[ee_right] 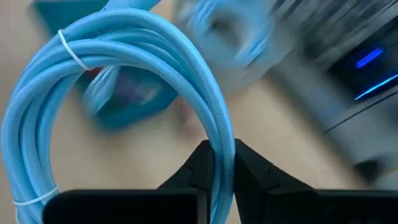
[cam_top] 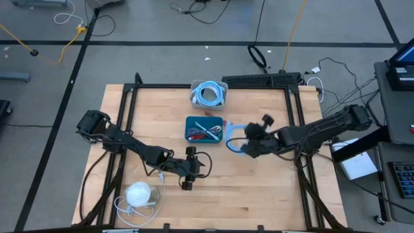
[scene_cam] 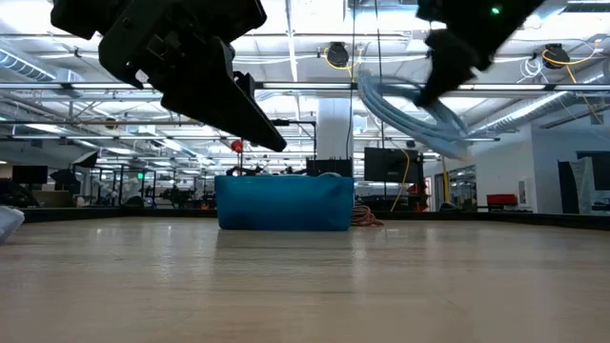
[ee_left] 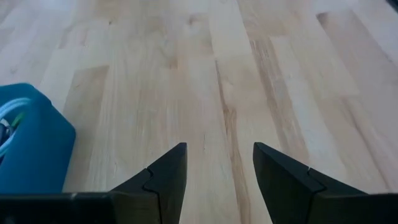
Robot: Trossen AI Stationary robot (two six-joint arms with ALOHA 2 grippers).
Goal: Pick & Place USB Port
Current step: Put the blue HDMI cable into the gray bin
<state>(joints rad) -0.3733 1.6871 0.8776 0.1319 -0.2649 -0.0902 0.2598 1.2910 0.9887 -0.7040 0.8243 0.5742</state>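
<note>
Your right gripper (cam_top: pixel 240 146) is clamped on the coiled blue cable (ee_right: pixel 134 81), held in the air just right of the blue bin (cam_top: pixel 204 129), so move left to drop it; left gripper (ee_left: pixel 217 171) idles open, empty.

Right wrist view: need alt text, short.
The right gripper is shut on a coiled light-blue cable bound with white ties, holding it above the wooden table. A blue bin lies blurred behind the coil.
</note>
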